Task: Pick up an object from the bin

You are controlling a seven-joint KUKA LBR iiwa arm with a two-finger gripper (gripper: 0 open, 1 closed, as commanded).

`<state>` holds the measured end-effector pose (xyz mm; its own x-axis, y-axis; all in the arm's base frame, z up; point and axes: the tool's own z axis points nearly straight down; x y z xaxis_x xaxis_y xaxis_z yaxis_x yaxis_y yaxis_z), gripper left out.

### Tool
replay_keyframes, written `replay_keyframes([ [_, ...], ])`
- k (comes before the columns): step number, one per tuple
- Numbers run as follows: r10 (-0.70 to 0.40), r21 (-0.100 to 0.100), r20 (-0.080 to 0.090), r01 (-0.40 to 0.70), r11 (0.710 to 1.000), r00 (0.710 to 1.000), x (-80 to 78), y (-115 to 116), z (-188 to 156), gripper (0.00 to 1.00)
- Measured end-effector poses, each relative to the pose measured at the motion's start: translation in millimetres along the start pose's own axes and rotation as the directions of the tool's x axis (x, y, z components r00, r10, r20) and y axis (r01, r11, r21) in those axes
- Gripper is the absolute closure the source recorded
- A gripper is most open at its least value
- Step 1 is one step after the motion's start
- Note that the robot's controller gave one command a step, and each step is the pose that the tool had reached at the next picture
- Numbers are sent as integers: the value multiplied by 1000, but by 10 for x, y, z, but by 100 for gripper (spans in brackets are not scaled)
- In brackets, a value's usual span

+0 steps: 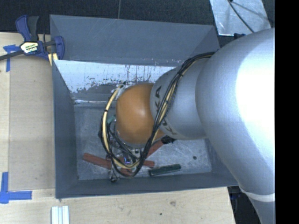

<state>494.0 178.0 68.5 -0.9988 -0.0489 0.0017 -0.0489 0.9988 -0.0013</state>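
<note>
my arm reaches in from the right, wrist bent down, orange cover on top, cables looped round it, gripper beneath it.

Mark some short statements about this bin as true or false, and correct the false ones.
1. The gripper is low in the bin, close to the wall at the view's lower edge. True.
2. A dark stick lies on the bin floor to the view's right of the gripper. True.
3. The reddish-brown strip lies outside the bin. False: it lies on the bin floor, just to the view's left of the gripper.
4. The arm reaches in from the view's left. False: it comes in from the view's right.
5. The dark stick stands upright against a wall. False: it lies flat on the floor.
</note>
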Motion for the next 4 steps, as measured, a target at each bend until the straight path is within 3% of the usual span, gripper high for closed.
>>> replay_keyframes([
  [1, 3, -2, 3, -3, 1000, 1000, -8, 0, -18, 100],
  [2, 25, -5, 13, -25, 1000, 1000, -176, 5, -1443, 100],
  [3, 27, -2, 4, -27, 1000, 1000, -158, -4, -1396, 0],
  [4, -152, -1, 2, 152, 988, 988, -190, 86, -7, 0],
])
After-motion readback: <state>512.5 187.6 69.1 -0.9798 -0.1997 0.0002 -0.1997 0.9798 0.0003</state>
